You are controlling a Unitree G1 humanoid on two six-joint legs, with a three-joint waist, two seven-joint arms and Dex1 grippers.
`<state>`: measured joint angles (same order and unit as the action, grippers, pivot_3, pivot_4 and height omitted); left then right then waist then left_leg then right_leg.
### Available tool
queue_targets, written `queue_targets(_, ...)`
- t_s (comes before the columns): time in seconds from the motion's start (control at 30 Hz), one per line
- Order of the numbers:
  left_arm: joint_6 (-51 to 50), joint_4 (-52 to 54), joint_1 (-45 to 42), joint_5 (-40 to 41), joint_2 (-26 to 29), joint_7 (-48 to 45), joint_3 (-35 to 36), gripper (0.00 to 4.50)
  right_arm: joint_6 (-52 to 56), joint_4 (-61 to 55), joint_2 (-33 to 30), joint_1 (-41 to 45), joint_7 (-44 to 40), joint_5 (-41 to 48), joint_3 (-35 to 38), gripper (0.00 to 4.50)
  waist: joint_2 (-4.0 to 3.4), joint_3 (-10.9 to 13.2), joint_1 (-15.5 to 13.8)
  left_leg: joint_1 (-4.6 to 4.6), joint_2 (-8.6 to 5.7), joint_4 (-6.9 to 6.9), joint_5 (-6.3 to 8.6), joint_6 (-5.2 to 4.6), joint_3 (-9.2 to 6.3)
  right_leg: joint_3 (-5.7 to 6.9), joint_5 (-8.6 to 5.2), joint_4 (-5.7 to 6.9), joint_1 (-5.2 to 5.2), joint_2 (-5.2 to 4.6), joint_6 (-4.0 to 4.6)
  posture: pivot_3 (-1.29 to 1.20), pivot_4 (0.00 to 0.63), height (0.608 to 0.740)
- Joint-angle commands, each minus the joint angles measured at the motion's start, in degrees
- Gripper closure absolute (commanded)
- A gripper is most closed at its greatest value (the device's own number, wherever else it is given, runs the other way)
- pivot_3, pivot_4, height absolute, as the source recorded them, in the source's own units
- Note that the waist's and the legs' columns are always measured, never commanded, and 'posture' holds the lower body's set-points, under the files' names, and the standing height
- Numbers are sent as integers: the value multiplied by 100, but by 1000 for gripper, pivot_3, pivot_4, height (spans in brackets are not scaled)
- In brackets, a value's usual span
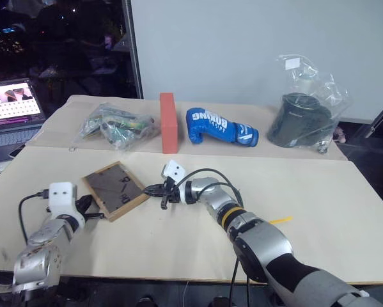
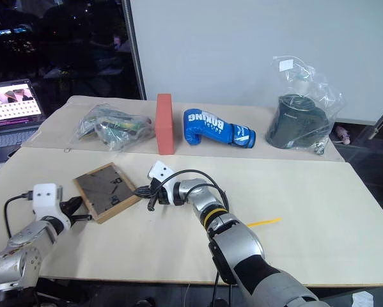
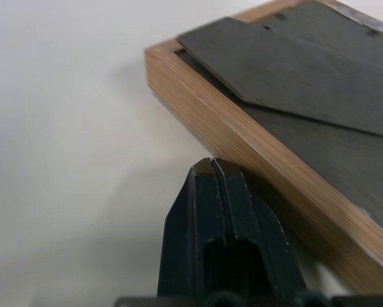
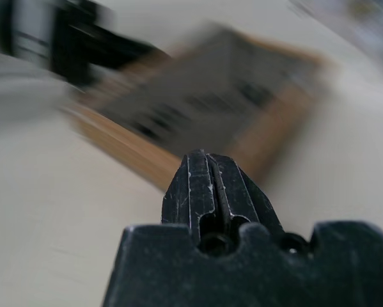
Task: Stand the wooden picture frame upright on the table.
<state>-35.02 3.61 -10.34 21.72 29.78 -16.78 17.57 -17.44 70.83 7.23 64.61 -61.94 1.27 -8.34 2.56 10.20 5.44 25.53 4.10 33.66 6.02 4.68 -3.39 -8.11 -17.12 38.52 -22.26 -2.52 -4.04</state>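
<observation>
The wooden picture frame [image 1: 114, 190] lies flat on the table [image 1: 319, 211] at the front left, with its dark back and fold-out stand facing up. My left gripper [image 1: 100, 216] is shut, its tips right at the frame's near left edge. The left wrist view shows those tips [image 3: 213, 169] against the light-wood rim [image 3: 242, 137]. My right gripper [image 1: 148, 190] is shut too and points left at the frame's right corner, its tips right at it. In the blurred right wrist view its shut tips [image 4: 207, 160] overlap the frame's near corner. Neither gripper holds anything.
Along the back board stand a clear bag of green items [image 1: 117, 125], a red-orange brick block [image 1: 169, 123], a blue boxing glove [image 1: 220, 126] and a bagged dark object [image 1: 306, 118]. A laptop [image 1: 12, 109] sits off the table's left. A yellow strip [image 1: 277, 220] lies at the right.
</observation>
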Motion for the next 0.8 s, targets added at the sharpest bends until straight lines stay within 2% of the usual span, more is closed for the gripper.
queue_targets(0.03,-19,-227,-304,-105,97,-608,-619,4500,-60,-776,512,-660,-890,183,-203,4448,-2,1,-6,0,0,0,0,0,0,1,0,0,0,0,0,0,150,730)
queue_targets(0.2,117,-633,-651,-346,217,-1019,-999,4500,669,-2179,95,-1359,-1344,408,-469,4448,-3,1,-33,-1,0,-1,0,1,-2,4,-2,0,2,0,-3,0,150,730)
queue_targets(0.37,298,-1457,-1138,-482,588,-850,-416,4500,2158,-4058,-775,-1874,-1235,939,-157,4448,-12,7,-46,-1,0,2,-4,5,-6,4,-5,16,-6,2,-8,0,150,730)
queue_targets(0.53,403,-2246,-1777,-324,756,-632,122,4500,2440,-4406,-1489,-1945,-785,892,30,4448,-11,6,-72,0,0,2,-5,6,-6,4,-17,16,-8,2,-25,0,150,730)
queue_targets(0.63,829,-3020,-2409,-383,491,-530,132,4500,2408,-4301,-1682,-1908,-437,827,88,4448,-11,6,-137,4,0,-7,-5,6,-4,4,-16,1,-9,1,-21,0,150,730)
queue_targets(0.8,2176,-4995,-3558,-927,63,-285,-190,4500,2514,-4595,-1803,-1957,57,720,13,4448,-10,6,-193,12,-2,-10,-5,6,-4,5,-12,-16,-7,-1,-18,0,150,730)
